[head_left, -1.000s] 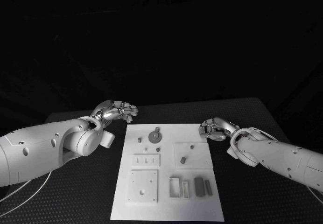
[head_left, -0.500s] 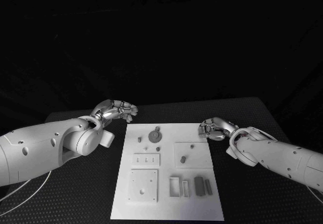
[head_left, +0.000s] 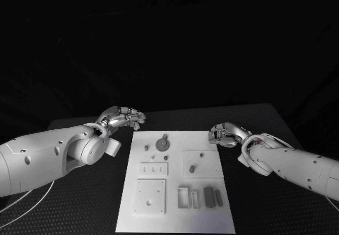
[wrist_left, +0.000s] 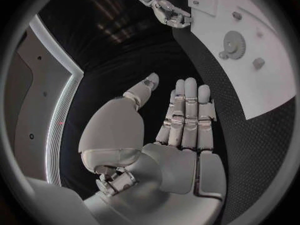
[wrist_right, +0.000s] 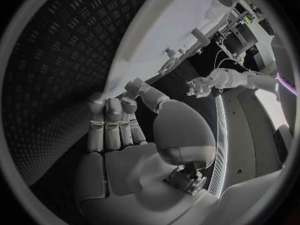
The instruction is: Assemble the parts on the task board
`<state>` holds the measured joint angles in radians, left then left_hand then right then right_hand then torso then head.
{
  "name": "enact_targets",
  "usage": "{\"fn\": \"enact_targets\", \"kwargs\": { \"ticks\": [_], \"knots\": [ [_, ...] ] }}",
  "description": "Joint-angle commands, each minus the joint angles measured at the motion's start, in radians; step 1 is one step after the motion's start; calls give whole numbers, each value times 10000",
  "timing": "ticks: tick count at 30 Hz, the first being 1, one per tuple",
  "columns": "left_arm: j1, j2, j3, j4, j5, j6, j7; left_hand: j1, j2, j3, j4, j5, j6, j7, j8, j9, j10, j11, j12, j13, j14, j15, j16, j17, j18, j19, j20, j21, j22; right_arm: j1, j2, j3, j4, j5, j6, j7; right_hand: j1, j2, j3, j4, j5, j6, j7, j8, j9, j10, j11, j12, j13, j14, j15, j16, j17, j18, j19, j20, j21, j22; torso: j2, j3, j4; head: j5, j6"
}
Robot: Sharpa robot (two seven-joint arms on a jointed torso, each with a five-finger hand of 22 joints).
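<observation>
The white task board (head_left: 185, 139) lies lengthwise in the middle of the black table. A grey gear (head_left: 161, 143) sits near its far end, with small pegs (head_left: 191, 168) around the middle and dark bars (head_left: 209, 194) near the front right. My left hand (head_left: 121, 117) hovers just off the board's far left corner. The left wrist view shows this hand (wrist_left: 169, 135) with fingers partly curled and the palm bare, and the gear (wrist_left: 234, 44) beyond it. My right hand (head_left: 226, 134) is at the board's far right edge; in the right wrist view its palm (wrist_right: 131, 140) is bare too.
Raised white blocks with slots and holes (head_left: 151, 195) take up the board's near half. Black textured table (head_left: 84, 196) extends on both sides of the board. Each wrist view shows the other hand across the board: the right hand (wrist_left: 165, 7) and the left hand (wrist_right: 200, 85).
The left hand has not moved. The right hand and the parts are where they were.
</observation>
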<state>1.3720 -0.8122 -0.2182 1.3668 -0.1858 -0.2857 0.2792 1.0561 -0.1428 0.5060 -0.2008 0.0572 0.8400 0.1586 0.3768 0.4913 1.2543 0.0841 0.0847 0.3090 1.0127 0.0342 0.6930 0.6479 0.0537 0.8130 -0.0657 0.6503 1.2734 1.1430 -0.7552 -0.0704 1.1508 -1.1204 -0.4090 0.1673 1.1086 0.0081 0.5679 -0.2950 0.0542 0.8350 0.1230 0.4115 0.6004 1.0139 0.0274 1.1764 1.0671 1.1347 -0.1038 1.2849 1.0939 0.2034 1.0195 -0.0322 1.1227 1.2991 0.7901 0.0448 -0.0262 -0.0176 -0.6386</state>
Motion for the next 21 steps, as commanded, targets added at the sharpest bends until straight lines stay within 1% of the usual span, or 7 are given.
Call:
{"fn": "enact_targets", "kwargs": {
  "ticks": [1, 5, 7, 9, 14, 18, 21],
  "knots": [
    [44, 85, 13, 18, -551, 578, -671, -288, 16, -55, 169, -45, 161, -40, 51, 29, 127, -27, 69, 39, -73, -17, 30, -26, 91, -73, -7, 40, -30, 307, 29, 45, 361, -1036, 299, -884, 102, -107, 183, 8, -58, 1670, -350, 31, 38, -795, -448, 54, 6, 0, -167, 38, -3, 584, -26, -20, 39, -31, -9, -15, -5, 5, 73],
    [84, 301, 16, -75, -1008, 912, -1316, -971, -85, -260, 615, -81, 195, -52, -33, 2, 257, -87, 96, 90, -61, -20, 36, -35, 106, -75, -8, 27, -69, 689, 132, 45, 813, -1595, 599, -1592, 85, -186, 254, 8, -55, 1673, -342, 26, 72, -776, -443, 56, -4, 16, -164, 34, -14, 584, 5, -25, 36, -52, -48, -28, -11, 5, 126],
    [105, 402, 16, -106, -1168, 938, -1570, -1314, -145, -335, 865, -83, 212, -48, -63, -17, 276, -94, 91, 102, -51, -25, 45, -33, 112, -63, -9, 25, -85, 818, 207, 45, 1021, -1917, 845, -1921, 75, -191, 269, 11, -54, 1677, -341, 26, 81, -769, -442, 56, -7, 23, -164, 33, -17, 584, 16, -26, 36, -58, -69, -47, -2, -4, 146],
    [134, 512, 18, -156, -1406, 1247, -1930, -1619, -187, -346, 1146, -86, 260, -69, -84, -34, 349, -132, 112, 132, -36, -44, 64, -27, 138, -51, -27, 28, -100, 963, 345, 45, 1217, -2176, 986, -2206, 72, -217, 312, 10, -55, 1682, -341, 24, 98, -755, -443, 56, -13, 38, -165, 32, -24, 584, 37, -32, 34, -71, -107, -70, 4, 3, 137],
    [185, 770, 20, -223, -1967, 1431, -2322, -2134, -335, -293, 1732, -81, 277, -76, -177, -88, 413, -173, 110, 184, -16, -82, 110, -7, 185, -35, -64, 47, -117, 1113, 745, 45, 1514, -2527, 1186, -2632, 55, -241, 359, 9, -55, 1689, -342, 21, 120, -739, -444, 56, -22, 56, -165, 30, -33, 584, 61, -38, 30, -87, -174, -113, 30, -12, 136],
    [190, 970, 21, -275, -2070, 1344, -2289, -2110, -362, -219, 1827, -80, 319, -88, -188, -94, 444, -190, 113, 210, -22, -90, 128, 2, 198, -39, -74, 67, -110, 1128, 1060, 44, 1725, -2643, 1018, -2932, 41, -300, 449, 11, -50, 1708, -343, 16, 152, -705, -447, 52, -40, 87, -168, 25, -50, 584, 98, -51, 26, -111, -218, -141, 61, 37, 144],
    [191, 1067, 21, -284, -2152, 1461, -2399, -1791, -375, -178, 1600, -80, 308, -83, -225, -117, 478, -206, 120, 239, -50, -86, 136, 9, 198, -64, -69, 100, -83, 1128, 1330, 42, 1817, -2785, 887, -3078, 30, -329, 519, 13, -55, 1723, -344, 10, 173, -684, -449, 48, -53, 108, -169, 21, -60, 584, 127, -61, 23, -129, -225, -155, 85, 61, 152]
  ]
}}
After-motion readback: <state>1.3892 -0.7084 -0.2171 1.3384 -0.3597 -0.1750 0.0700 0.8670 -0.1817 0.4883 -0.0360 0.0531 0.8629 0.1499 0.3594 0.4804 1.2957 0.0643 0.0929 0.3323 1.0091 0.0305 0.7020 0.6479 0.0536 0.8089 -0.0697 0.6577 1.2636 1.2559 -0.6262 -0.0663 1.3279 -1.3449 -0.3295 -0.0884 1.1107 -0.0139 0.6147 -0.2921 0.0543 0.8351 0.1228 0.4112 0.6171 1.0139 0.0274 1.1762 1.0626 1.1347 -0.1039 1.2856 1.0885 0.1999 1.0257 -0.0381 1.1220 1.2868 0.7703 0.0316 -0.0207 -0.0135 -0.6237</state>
